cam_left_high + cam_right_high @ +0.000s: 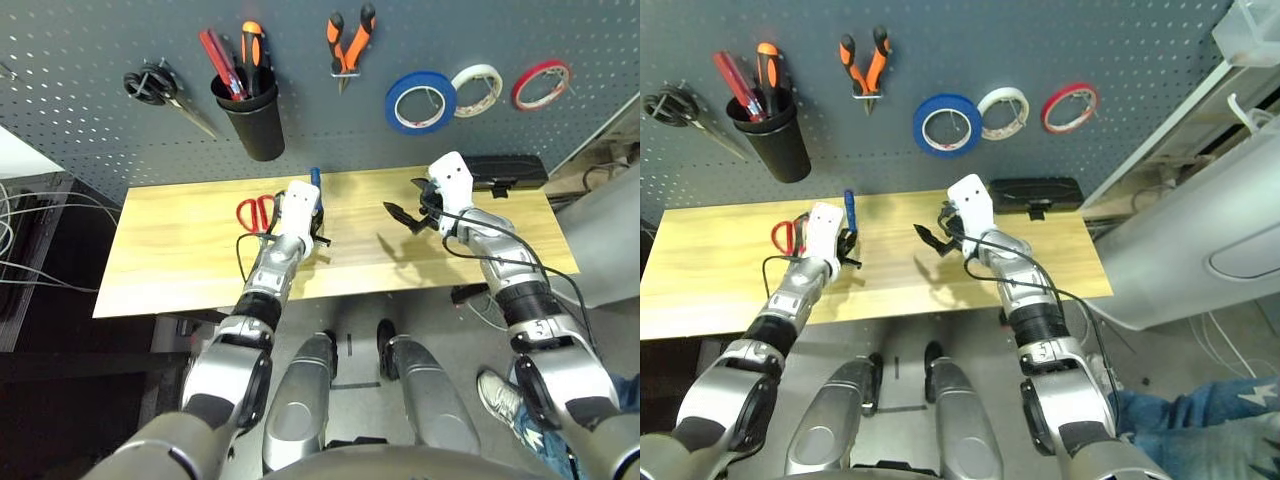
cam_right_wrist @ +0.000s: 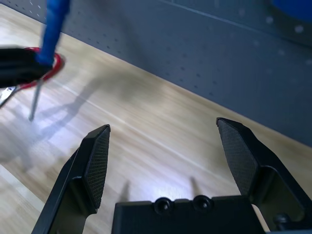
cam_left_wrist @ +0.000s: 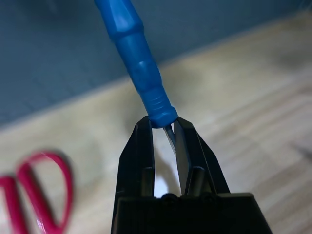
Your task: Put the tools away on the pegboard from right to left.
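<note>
I count 3 tape rolls on the pegboard (image 1: 90, 60), the wide blue tape roll (image 1: 421, 102) included, plus 1 pliers (image 1: 348, 45). My left gripper (image 3: 163, 127) pinches 1 blue screwdriver (image 3: 136, 63) over the table (image 1: 180, 270); red scissors (image 1: 256, 212) lie beside it. My right gripper (image 2: 163, 146) is spread.

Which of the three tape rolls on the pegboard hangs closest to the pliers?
The wide blue tape roll. It hangs right beside the orange-and-black-handled pliers, while the white roll and the thin red roll hang farther right.
</note>
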`<act>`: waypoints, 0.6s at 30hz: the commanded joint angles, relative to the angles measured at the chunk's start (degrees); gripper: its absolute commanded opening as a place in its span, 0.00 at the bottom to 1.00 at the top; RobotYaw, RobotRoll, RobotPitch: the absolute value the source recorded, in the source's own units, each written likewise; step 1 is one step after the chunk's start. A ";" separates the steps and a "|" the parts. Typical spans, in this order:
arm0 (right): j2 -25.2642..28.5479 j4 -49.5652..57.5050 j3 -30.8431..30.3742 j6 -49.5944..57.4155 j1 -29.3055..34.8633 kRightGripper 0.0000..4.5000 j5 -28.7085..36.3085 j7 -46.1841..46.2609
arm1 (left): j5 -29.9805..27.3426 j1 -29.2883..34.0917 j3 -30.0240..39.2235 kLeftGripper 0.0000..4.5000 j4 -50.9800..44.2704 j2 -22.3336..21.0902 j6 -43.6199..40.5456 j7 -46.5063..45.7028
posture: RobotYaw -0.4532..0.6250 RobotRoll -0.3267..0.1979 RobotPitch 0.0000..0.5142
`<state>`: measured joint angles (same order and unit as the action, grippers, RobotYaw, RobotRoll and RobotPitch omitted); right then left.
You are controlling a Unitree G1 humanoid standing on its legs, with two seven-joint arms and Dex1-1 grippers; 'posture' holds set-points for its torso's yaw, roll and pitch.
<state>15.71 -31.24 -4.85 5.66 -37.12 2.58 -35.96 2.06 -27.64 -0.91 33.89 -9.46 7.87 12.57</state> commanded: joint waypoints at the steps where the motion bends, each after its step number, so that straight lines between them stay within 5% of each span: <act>1: -0.79 -0.22 0.04 -1.01 -0.25 1.00 1.34 -1.94 | -0.62 3.77 -1.41 0.11 -6.43 -0.80 3.40 3.49 | 0.54 0.62 0.39; 7: -2.61 2.89 0.07 -3.78 -1.58 1.00 4.30 -6.20 | -2.60 5.66 -4.34 0.11 -14.20 -0.96 8.99 10.70 | 0.55 0.62 0.38; 18: -5.45 3.49 -0.72 -4.97 -4.94 1.00 6.20 -9.31 | -5.53 -1.69 -1.61 0.11 -20.12 -0.95 10.74 10.46 | 0.56 0.62 0.38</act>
<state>10.41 -27.30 -5.00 1.32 -41.81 8.60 -44.63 -3.00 -29.23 -3.12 14.83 -10.25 17.82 23.43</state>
